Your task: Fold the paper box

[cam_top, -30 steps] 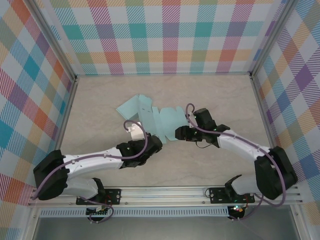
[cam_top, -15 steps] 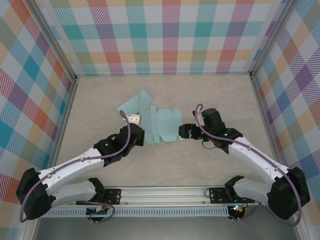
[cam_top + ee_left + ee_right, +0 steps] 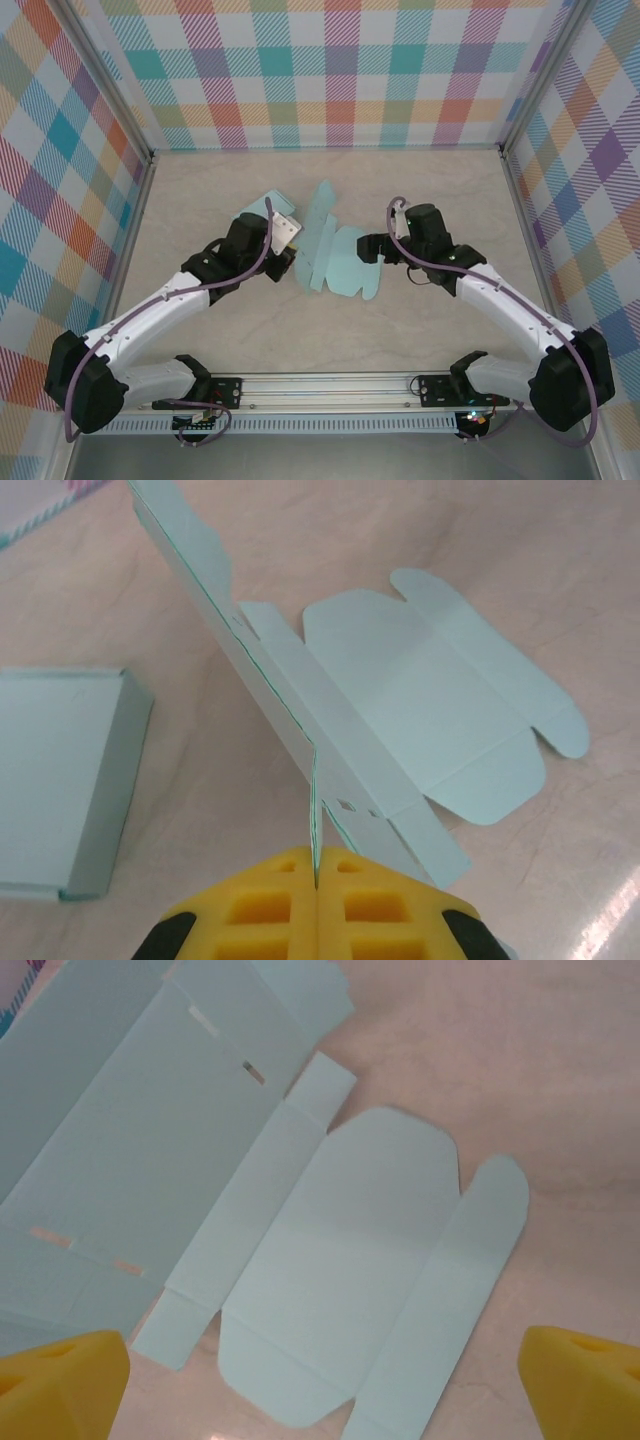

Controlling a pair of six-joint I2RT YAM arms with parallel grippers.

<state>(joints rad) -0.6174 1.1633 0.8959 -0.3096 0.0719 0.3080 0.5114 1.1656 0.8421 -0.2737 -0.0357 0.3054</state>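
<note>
1 panel of the pale-blue paper box (image 3: 345, 268) stands upright.

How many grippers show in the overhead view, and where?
2. The left gripper is left of the paper box, shut on its upright panel; the right gripper is open over the box's right flaps.

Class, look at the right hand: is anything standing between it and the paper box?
Nothing visible does. The open right hand hangs right over flat flaps of the paper box; the left hand pinches a raised panel.
</note>
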